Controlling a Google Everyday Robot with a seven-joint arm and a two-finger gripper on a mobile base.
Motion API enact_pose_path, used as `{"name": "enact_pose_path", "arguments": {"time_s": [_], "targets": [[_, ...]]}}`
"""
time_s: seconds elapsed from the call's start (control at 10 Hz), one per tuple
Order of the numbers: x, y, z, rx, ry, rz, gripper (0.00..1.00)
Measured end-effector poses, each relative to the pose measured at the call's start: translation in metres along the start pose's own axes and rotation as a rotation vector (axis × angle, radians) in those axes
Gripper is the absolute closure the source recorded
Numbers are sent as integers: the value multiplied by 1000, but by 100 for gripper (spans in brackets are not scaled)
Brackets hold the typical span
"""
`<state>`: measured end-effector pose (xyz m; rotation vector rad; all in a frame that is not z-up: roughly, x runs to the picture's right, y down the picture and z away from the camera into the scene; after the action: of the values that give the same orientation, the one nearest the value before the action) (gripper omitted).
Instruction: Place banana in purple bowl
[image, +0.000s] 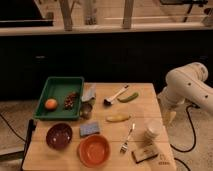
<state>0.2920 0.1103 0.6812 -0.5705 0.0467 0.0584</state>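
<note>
Banana (118, 118): lying flat on the counter (150, 102), well to the left of the claw (170, 118) in view and about level with it, touching nothing.
Purple bowl (59, 135): sitting far left of the claw, beyond the banana and closer to the front edge; a blue sponge (90, 129) is lying between the two.
Claw: hanging tip-down just past the counter's right edge; whether it is apart or together cannot be told.
Arm (187, 87): reaching in from the right, its white elbow riding high and the forearm dropping to the claw.
Edges: an orange bowl (94, 150) is sitting at the front edge, nearer the claw than the purple bowl.
Open room: bare wood is running from the claw to the banana, with a white cup (152, 131) standing just left and forward of the claw and a fork (127, 138) lying beyond it.
</note>
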Motion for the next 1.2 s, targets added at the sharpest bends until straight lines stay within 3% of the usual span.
{"name": "enact_pose_path", "arguments": {"time_s": [0.8,1.0,1.2], "targets": [[-3,1,2,-2,-1,-3,20],[-40,1,14,-8,-9,-43,20],[-55,1,19,-9,-11,-60,20]]}}
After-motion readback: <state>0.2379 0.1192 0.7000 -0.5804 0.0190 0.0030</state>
